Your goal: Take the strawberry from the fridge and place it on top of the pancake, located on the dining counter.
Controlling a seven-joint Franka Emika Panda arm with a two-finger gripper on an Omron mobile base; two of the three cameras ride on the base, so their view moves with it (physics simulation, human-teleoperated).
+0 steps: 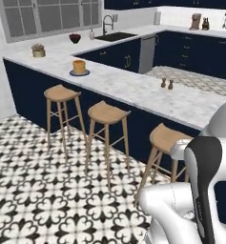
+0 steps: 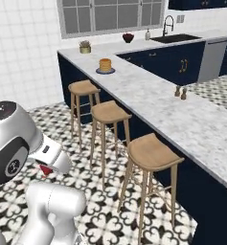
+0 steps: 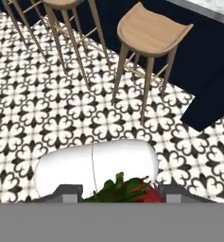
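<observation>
The strawberry (image 3: 132, 191), red with green leaves, sits between my gripper's (image 3: 119, 193) fingertips at the bottom of the hand view, and the gripper is shut on it. A bit of the red strawberry (image 2: 46, 169) also peeks out under the hand, low over the patterned floor. The pancake (image 1: 79, 66) (image 2: 105, 64), a golden stack on a small dark blue plate, stands far off on the dining counter (image 1: 133, 90) (image 2: 148, 98). The fridge is out of view.
Three wooden stools (image 1: 62, 94) (image 1: 108, 113) (image 1: 168, 138) line the counter's navy base; the nearest stool (image 3: 151, 30) is just ahead of the hand. Two small shakers (image 1: 167, 84) stand on the counter. A potted plant (image 1: 38, 50), a dark bowl (image 1: 75, 38) and a sink (image 1: 115, 36) lie beyond.
</observation>
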